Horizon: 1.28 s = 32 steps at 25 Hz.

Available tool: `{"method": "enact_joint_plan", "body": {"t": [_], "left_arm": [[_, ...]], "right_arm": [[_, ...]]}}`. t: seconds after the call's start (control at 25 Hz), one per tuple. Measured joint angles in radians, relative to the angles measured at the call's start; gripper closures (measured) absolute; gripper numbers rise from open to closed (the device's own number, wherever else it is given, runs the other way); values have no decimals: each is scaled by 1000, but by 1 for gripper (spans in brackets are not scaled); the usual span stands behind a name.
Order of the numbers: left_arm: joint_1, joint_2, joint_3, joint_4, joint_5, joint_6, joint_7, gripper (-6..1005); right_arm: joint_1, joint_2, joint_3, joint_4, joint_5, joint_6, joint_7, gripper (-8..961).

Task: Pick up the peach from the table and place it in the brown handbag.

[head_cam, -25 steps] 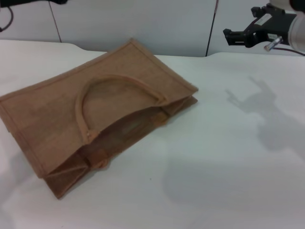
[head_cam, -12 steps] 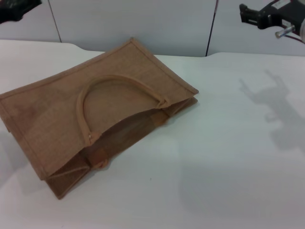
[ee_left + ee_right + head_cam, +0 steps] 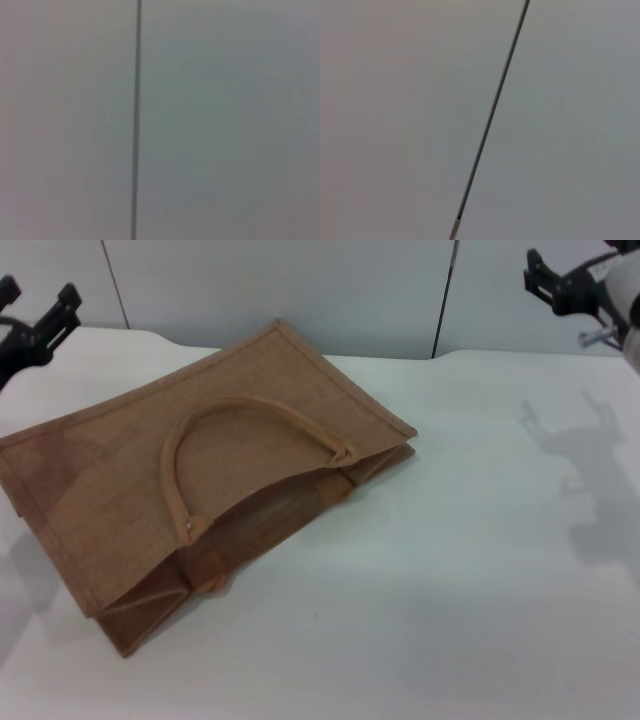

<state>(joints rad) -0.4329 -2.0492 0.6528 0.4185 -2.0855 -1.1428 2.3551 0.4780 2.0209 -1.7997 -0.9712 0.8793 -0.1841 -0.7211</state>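
Left and right of the flat brown handbag (image 3: 200, 480), our left gripper (image 3: 35, 315) and right gripper (image 3: 550, 272) hung spread and empty, no peach showed, so we'd check the bag mouth first.

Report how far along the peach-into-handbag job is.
No peach shows anywhere, so whether it went in cannot be told. The flat brown woven handbag lies on its side on the white table. Both the left gripper and right gripper hang raised at the edges, fingers open, holding nothing.
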Motion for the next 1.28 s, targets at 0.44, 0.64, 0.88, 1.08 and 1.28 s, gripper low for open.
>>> {"method": "enact_joint_plan", "body": {"t": [0.44,0.64,0.88,1.08,1.28], "left_arm": [[-95,5,-2,-337,-256,3,420,170],[-124,5,-2,-394,-295,14,465,170],[-137,6,-2,-412,-304,14,468,170],[-140,6,-2,-416,-304,24,470,170],[-142,6,-2,-417,-305,52,471,170]], "right_arm": [[46,1,-155,275,-9,-358,262,62],[87,1,-226,407,-10,-488,416,62],[117,1,-247,451,-10,-487,435,61],[128,1,-262,459,-11,-487,435,61],[133,1,-263,472,-11,-487,433,62]]}}
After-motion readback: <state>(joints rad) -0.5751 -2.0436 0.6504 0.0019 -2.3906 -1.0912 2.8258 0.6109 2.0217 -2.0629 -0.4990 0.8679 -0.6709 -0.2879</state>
